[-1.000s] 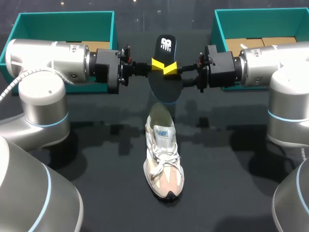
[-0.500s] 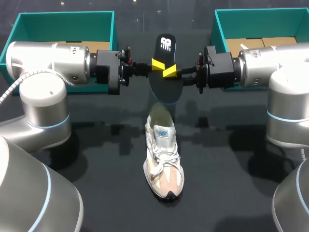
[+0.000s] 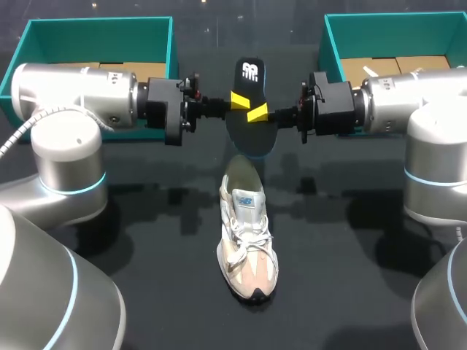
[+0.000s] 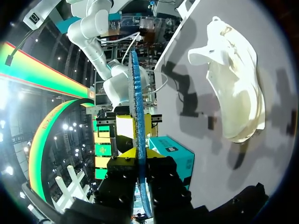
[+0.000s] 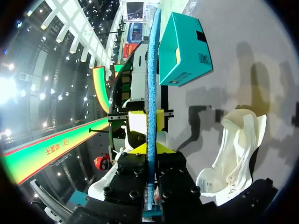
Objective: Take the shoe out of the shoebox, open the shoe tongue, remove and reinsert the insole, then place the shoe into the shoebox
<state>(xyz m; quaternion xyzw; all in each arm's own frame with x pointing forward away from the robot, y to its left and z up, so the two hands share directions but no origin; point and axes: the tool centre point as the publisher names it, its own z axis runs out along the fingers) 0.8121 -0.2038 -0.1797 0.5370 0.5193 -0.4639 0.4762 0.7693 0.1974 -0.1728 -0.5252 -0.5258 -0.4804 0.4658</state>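
**Both grippers pinch the insole above the table**

The left gripper (image 3: 238, 98) is clamped on the black insole (image 3: 249, 76), one yellow tip on each face. The right gripper (image 3: 257, 114) pinches it from the opposite side, just beside the left one. Each wrist view shows the insole edge-on between that gripper's own fingers: the left gripper (image 4: 139, 161) on the blue-edged insole (image 4: 135, 93), the right gripper (image 5: 149, 149) on the insole (image 5: 152, 70). The insole hangs above the table (image 3: 146, 240), just beyond the heel of the sneaker (image 3: 246, 240). The cream sneaker stands upright on its sole, outside both boxes. The open teal left shoebox (image 3: 95, 36) and right shoebox (image 3: 394, 33) sit at the table's far corners, well apart.
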